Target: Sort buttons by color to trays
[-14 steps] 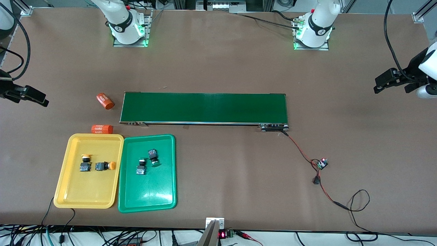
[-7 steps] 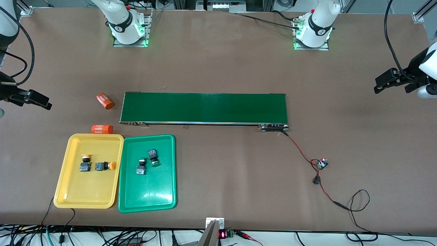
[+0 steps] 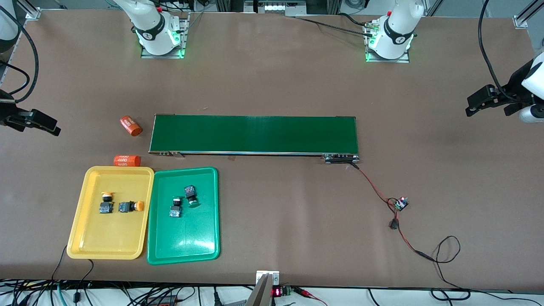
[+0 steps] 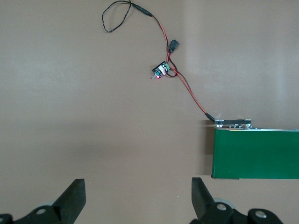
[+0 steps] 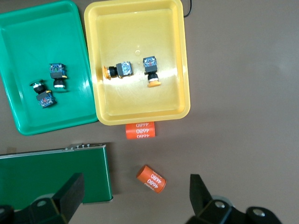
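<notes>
Buttons lying sorted — two yellow buttons in the yellow tray, two green buttons in the green tray.
Beside the conveyor belt, both trays are touching; left gripper and right gripper are hovering with jaws spread wide, gripping nothing.

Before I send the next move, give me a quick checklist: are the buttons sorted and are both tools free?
1. Two yellow-capped buttons in yellow tray: ok.
2. Two green-capped buttons in green tray: ok.
3. Conveyor belt bare of buttons: ok.
4. Left tool open, holding nothing, over bare table by the belt's end: ok.
5. Right tool open, holding nothing, over the orange cylinders: ok.
6. Buttons outside the trays: none seen, ok.
</notes>
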{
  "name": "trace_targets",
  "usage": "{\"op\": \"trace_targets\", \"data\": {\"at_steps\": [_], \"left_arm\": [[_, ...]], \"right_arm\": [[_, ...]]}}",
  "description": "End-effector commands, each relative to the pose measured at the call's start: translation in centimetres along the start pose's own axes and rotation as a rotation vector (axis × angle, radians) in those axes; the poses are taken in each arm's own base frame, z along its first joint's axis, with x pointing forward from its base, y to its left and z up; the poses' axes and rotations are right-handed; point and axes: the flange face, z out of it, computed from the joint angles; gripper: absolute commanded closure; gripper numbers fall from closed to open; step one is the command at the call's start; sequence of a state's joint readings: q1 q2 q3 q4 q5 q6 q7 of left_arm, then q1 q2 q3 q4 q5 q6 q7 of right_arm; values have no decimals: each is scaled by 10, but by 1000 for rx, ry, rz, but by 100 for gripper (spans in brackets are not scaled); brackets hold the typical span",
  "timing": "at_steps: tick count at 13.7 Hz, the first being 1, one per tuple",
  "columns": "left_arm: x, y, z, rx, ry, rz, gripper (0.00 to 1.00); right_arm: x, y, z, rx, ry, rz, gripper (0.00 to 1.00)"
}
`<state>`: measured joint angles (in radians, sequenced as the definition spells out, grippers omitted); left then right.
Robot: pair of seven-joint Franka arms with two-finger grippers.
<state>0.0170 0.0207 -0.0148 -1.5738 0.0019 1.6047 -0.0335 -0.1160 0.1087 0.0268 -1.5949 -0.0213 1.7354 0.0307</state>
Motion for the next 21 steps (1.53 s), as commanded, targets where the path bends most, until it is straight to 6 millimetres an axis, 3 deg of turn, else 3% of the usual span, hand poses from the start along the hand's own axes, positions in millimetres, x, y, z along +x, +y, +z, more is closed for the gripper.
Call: {"op": "trace_targets", "data": {"at_steps": [1, 8, 12, 21], "left_arm": [[-4, -1, -5, 7, 12, 1, 0], [-5, -1, -4, 7, 2, -1, 0], [-4, -1, -5, 7, 7, -1, 0], [-6, 0, -5, 6, 4, 11, 0]], "right_arm": [[-6, -5, -13, 2, -13, -15, 0], [-17, -3, -28, -1, -6, -13, 0], [-39, -3, -44, 2, 8, -17, 0], [-40, -5, -45, 2, -1, -21, 0]]}}
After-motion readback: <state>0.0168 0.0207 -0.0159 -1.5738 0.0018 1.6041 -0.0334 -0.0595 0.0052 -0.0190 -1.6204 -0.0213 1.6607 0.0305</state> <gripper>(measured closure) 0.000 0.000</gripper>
